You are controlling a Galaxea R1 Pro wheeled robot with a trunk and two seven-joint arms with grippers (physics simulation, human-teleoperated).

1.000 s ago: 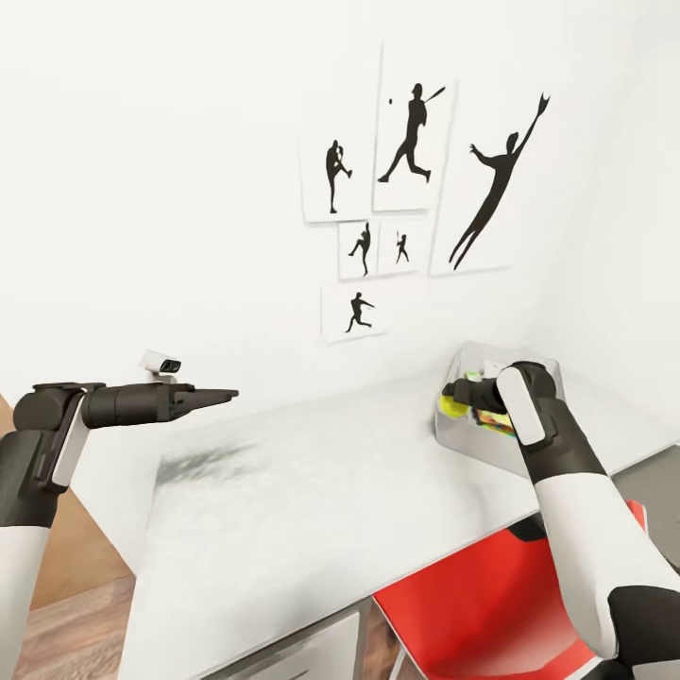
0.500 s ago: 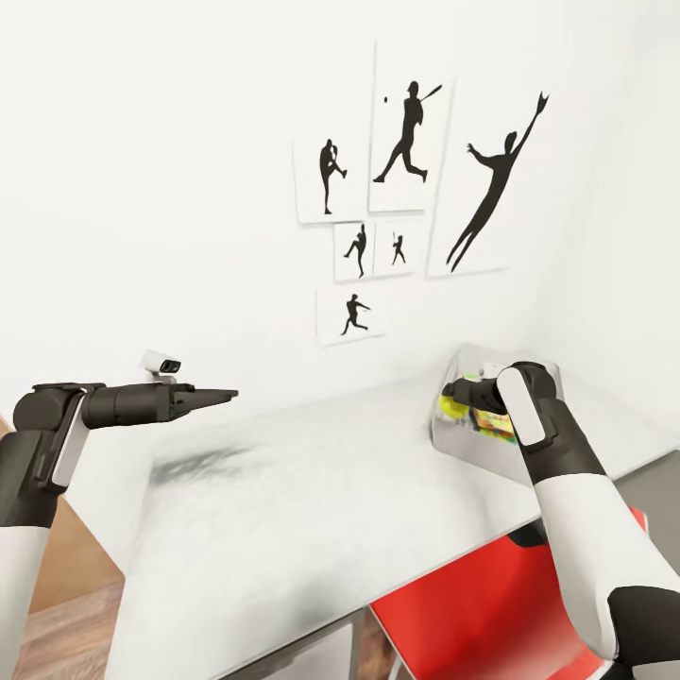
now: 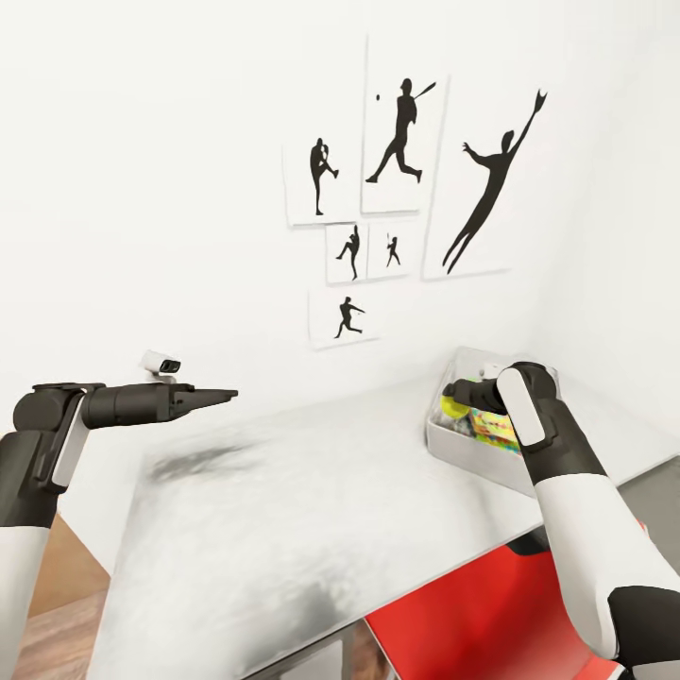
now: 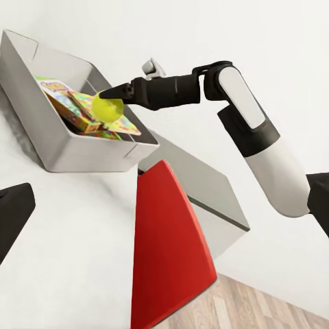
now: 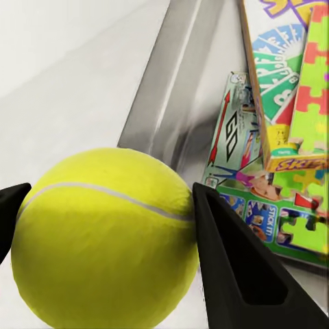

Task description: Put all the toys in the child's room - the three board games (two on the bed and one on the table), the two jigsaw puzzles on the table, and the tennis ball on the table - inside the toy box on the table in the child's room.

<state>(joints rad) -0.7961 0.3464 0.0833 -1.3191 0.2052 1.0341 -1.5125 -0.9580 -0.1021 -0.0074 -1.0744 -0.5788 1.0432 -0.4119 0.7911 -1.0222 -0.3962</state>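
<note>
One tennis ball [image 5: 103, 236] (pinched by the right pincer [image 5: 110, 240]) above the toy box [image 4: 65, 147].

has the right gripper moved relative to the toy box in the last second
Yes. The right gripper stays over the toy box, shut on the tennis ball; it shifted slightly along with the camera.

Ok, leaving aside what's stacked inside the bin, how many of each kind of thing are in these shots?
tennis ball: 1
toy box: 1
red chair: 1
baseball silhouette prints: 6
Total: 9
</note>
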